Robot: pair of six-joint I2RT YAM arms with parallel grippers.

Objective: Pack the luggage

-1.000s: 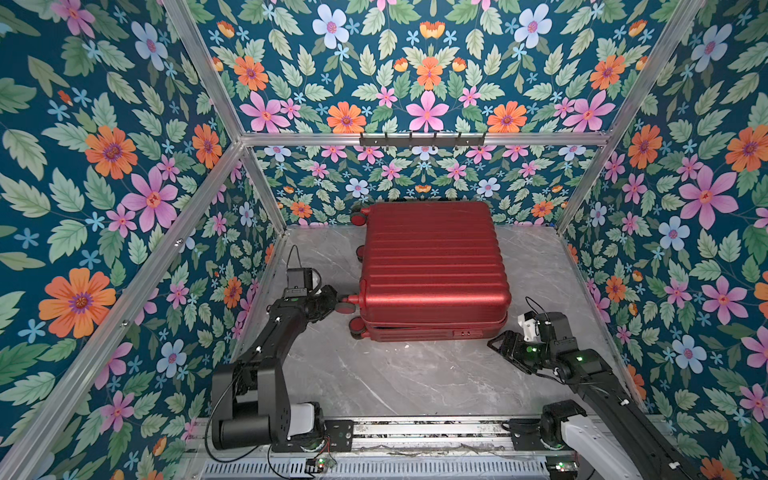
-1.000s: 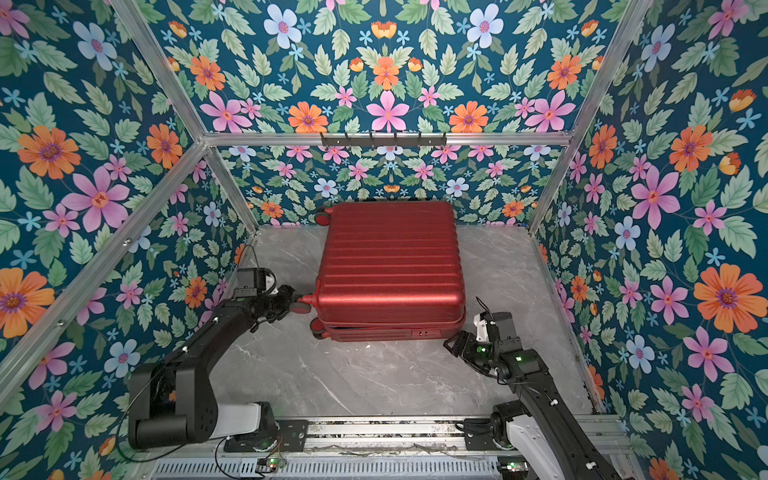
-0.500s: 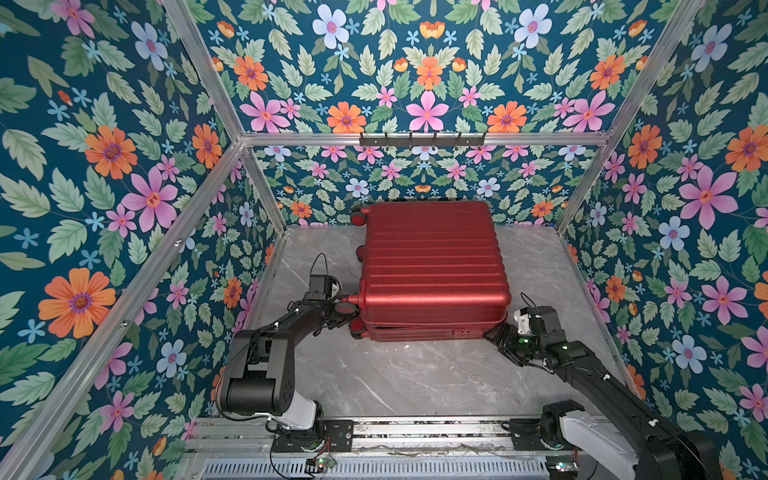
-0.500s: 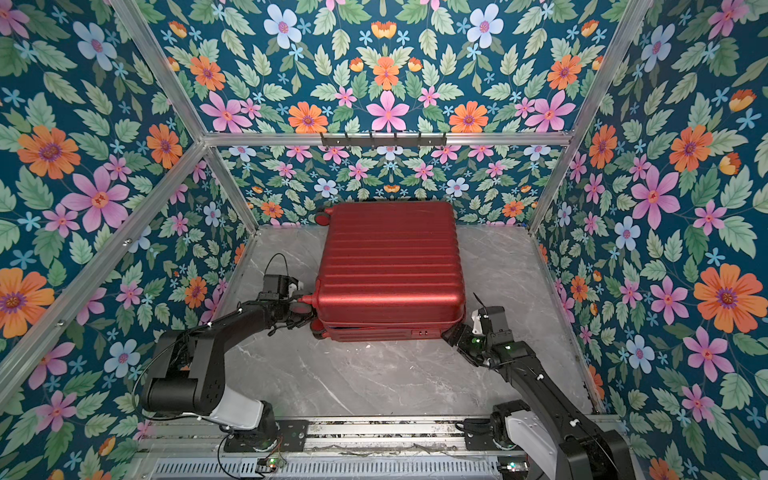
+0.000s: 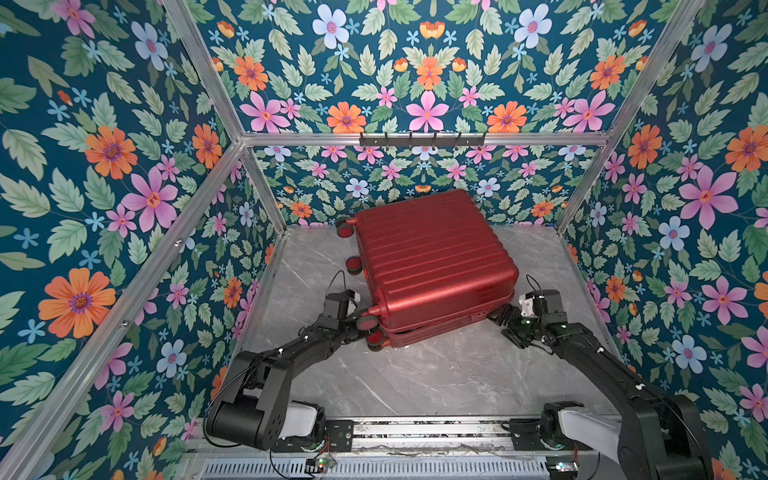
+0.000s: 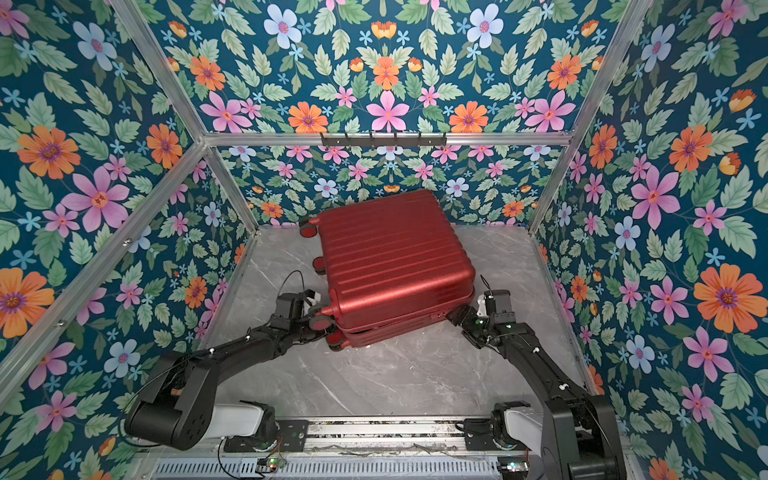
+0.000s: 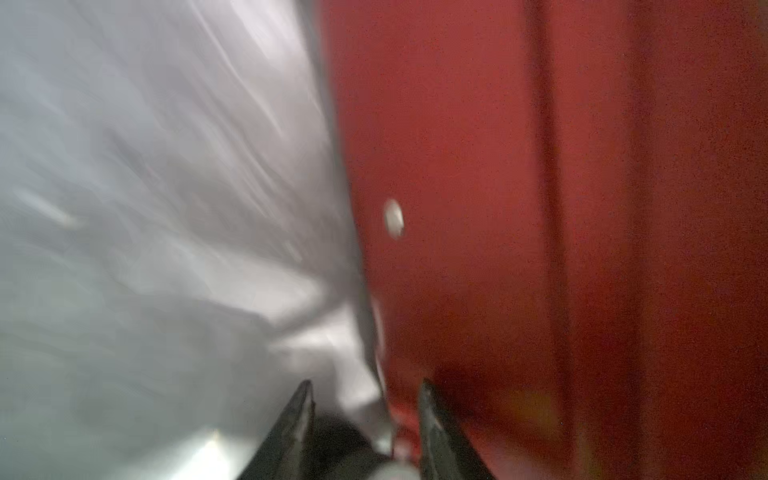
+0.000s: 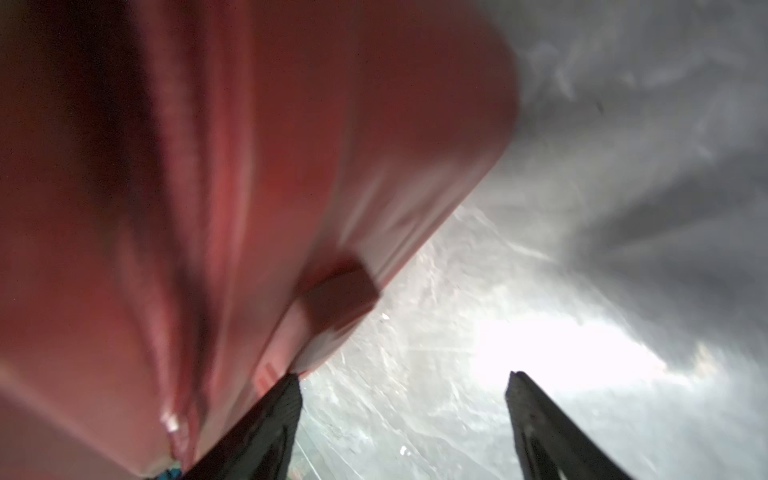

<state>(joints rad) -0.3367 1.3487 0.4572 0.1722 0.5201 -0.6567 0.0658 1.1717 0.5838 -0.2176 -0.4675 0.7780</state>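
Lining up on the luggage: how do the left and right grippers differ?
The left gripper sits at the luggage's wheel corner; the right gripper at the wheel-less corner. The left gripper's jaws stand narrower, straddling the shell edge; the right gripper's stand wide, only table between. Both sit low at its near side.

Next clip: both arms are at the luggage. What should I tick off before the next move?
1. Luggage open for packing: not ok, shells look closed.
2. Luggage square on the table: not ok, it lies skewed.
3. Left gripper at the near wheel: ok.
4. Left grip firm: cannot tell; the shell's edge sits between its jaws, but the wrist view is blurred.
5. Right gripper open: ok, jaws wide, one finger against the luggage's corner.
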